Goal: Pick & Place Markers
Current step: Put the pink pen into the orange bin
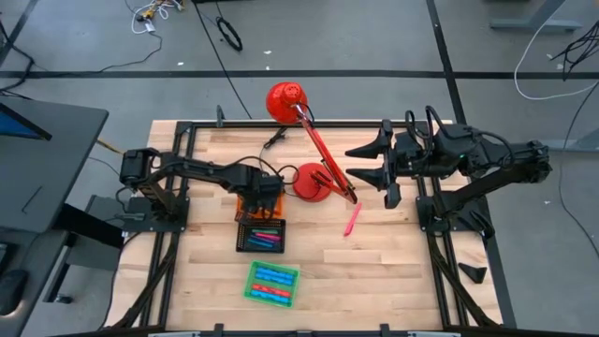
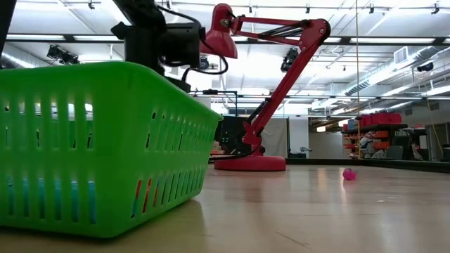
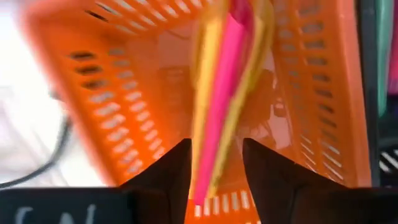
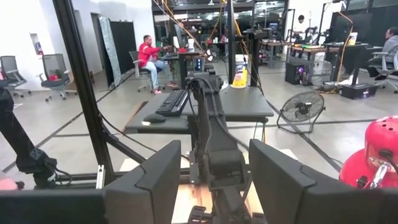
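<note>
Over the orange tray point(image 3: 112, 93) — left gripper point(image 3: 214, 180), jaws opening to release a pink marker point(image 3: 221, 106); right gripper point(image 4: 211, 180) jaws apart, empty

table point(image 1: 206, 281): wood | on it: red lamp point(image 1: 311, 183), orange tray point(image 1: 251, 202), black tray point(image 1: 261, 236), green tray point(image 1: 272, 283), loose pink marker point(image 1: 352, 220)

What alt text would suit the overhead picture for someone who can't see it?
Seen from above, the left claw hangs over an orange tray on a wooden table, with black and green trays of markers nearby. A pink marker lies loose by a red lamp; the right claw waits raised, open.
</note>
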